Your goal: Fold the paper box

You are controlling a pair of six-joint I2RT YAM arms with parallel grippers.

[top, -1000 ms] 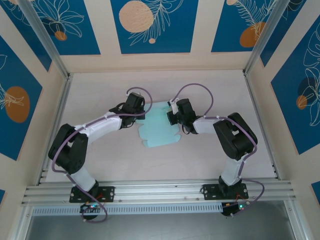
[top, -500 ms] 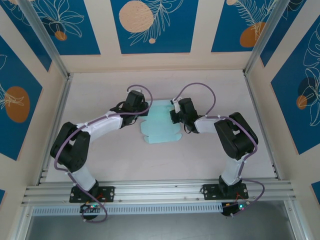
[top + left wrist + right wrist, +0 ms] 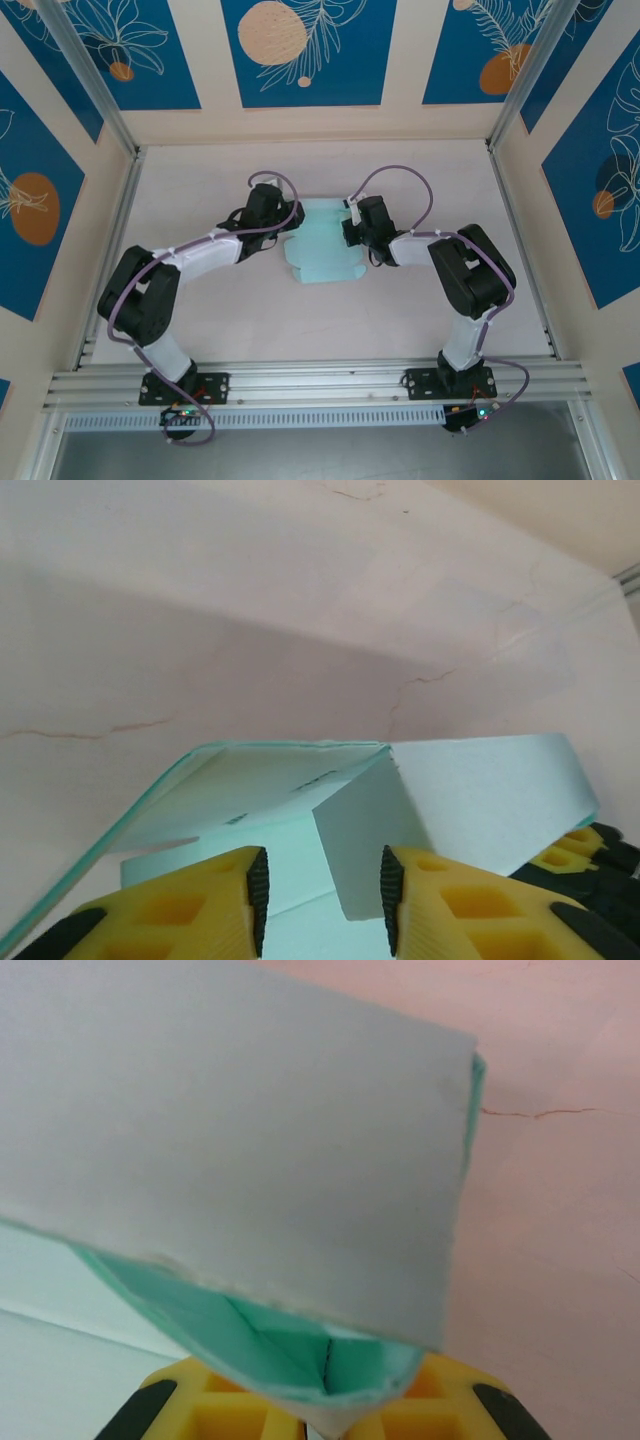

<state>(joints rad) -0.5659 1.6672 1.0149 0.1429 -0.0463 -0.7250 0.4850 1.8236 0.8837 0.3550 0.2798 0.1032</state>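
Observation:
The paper box point(image 3: 322, 245) is a pale mint card sheet, partly folded, lying mid-table between the two arms. My left gripper point(image 3: 290, 222) is at its left edge. In the left wrist view its jaws point(image 3: 324, 900) stand open, with a raised flap point(image 3: 365, 830) in the gap between the black pads point(image 3: 258, 895). My right gripper point(image 3: 350, 230) is at the sheet's right edge. In the right wrist view it point(image 3: 325, 1420) is shut on a folded corner of the paper box point(image 3: 230, 1140), which rises over the camera and hides the fingertips.
The pinkish tabletop point(image 3: 210, 300) is bounded by aluminium rails at the left point(image 3: 108, 250), right point(image 3: 520, 240) and front point(image 3: 320, 380). Blue-patterned panels point(image 3: 300, 50) wall the back and sides. Hairline cracks mark the table surface point(image 3: 420, 680).
Both grippers have shifted a little to the right, and the card a little toward the back wall. The sheet's footprint looks smaller. The left gripper has moved slightly along the card's left edge.

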